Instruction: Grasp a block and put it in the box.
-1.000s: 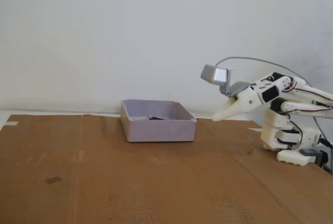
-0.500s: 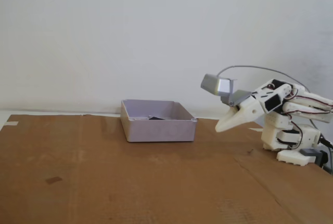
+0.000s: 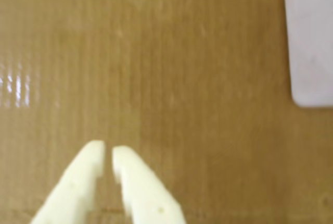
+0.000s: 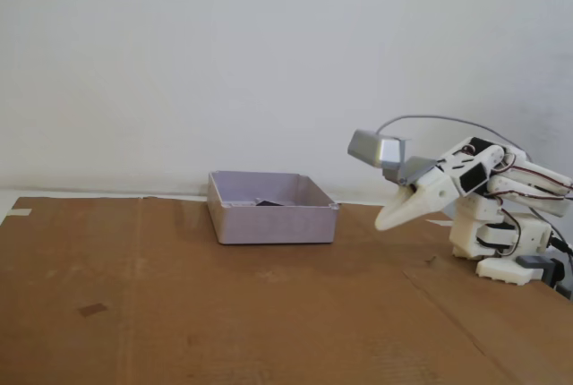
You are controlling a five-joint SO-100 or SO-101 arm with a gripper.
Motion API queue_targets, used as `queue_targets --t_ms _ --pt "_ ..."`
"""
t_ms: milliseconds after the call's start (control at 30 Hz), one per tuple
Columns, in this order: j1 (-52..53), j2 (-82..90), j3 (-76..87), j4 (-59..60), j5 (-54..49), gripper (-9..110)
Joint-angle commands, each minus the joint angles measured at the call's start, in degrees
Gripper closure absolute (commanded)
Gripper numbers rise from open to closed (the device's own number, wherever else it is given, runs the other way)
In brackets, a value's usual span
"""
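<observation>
With the block already seen inside the box, little risk is judged, except that the empty, nearly closed gripper, with the box at its 2 o'clock in the wrist view, could scrape the cardboard if lowered further.

White five-joint arm folded low at right of fixed view; cream two-finger gripper angled downward, jaws nearly closed, empty.

Cardboard sheet matt brown, ribbed; box smooth matt plastic; hand cream plastic.
</observation>
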Motion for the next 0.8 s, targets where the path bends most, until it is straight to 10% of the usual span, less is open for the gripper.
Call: queue_targets --t_ms 0,767 --pt "-0.09 3.69 2.46 4.31 -0.44 101" --pt "0.18 3.78 2.37 25.84 -4.57 102"
